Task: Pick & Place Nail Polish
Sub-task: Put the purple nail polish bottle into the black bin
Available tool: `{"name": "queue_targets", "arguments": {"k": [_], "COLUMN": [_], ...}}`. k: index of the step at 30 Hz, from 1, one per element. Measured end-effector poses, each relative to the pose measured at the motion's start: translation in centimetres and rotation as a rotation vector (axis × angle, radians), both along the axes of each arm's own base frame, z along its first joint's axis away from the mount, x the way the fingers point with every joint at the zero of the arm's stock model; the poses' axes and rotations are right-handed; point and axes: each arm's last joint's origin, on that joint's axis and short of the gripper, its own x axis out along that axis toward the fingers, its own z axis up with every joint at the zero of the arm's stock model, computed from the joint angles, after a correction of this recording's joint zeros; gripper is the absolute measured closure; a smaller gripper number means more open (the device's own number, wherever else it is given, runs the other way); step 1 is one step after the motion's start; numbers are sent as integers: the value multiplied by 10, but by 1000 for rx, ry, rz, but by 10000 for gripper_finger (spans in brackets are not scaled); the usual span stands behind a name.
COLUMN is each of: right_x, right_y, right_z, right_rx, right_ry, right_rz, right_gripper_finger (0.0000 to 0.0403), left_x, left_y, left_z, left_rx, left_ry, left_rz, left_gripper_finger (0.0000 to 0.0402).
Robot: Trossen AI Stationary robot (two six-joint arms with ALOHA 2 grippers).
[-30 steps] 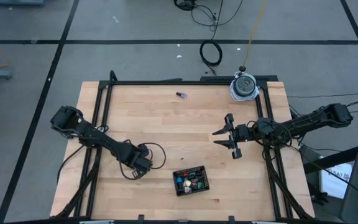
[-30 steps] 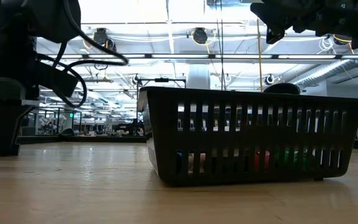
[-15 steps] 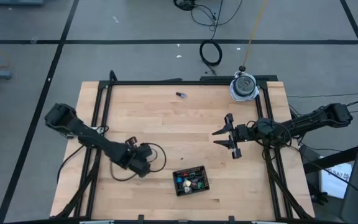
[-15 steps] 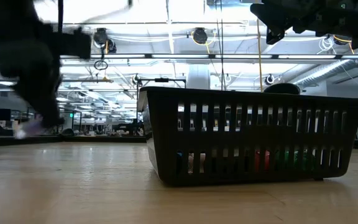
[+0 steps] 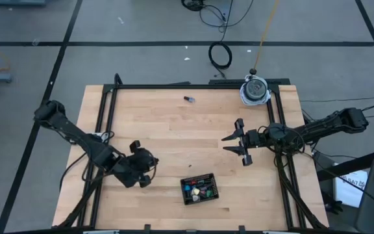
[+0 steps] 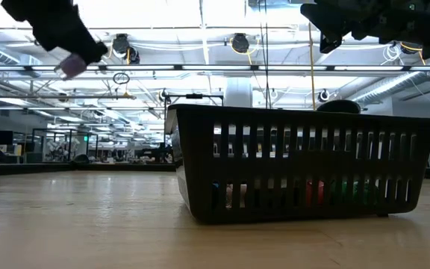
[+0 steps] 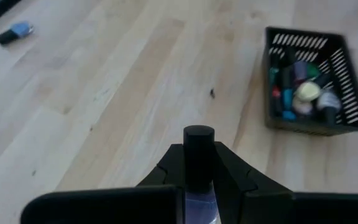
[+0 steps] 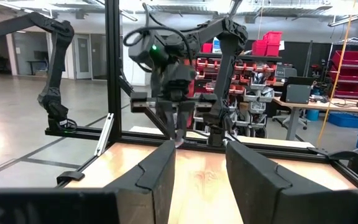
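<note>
Since half a second ago the left arm has swung back and lifted; from above, the left gripper (image 5: 137, 170) sits left of the black basket (image 5: 200, 188) on the table (image 5: 174, 130), while the right gripper (image 5: 237, 141) hangs where it was, fingers spread and empty. One stray bottle (image 5: 189, 99) lies alone near the far edge.

At table height, a pale purple bottle (image 6: 72, 66) shows high up under the dark left gripper (image 6: 69, 58), well above the basket's (image 6: 297, 164) rim.

Past the left wrist, the fingers (image 7: 166, 171) are clamped on a nail polish bottle (image 7: 199, 155) with its dark cap protruding; the basket (image 7: 312, 81) already holds several bottles.

From the right wrist, its own fingers (image 8: 160, 171) stand apart, nothing between them.

Such a bottle is probably light, rigid, smooth glass: slippery and breakable, best pinched across the body below the cap.
</note>
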Motion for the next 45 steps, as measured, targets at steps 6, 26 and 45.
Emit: {"name": "queue_targets", "arguments": {"k": [6, 26, 45], "right_x": [0, 0, 0], "right_y": [0, 0, 0], "right_z": [0, 0, 0], "right_rx": [-1, -3, -3], "right_ry": [2, 0, 4], "right_rz": [0, 0, 0], "right_gripper_finger": [271, 271, 271], "left_x": [0, 26, 53], "left_y": [-2, -26, -48], "left_z": [5, 45, 64], "left_rx": [3, 5, -359], "left_ry": [-41, -430, -871], "left_rz": [-22, -454, -946], "left_gripper_finger": [370, 370, 370]}}
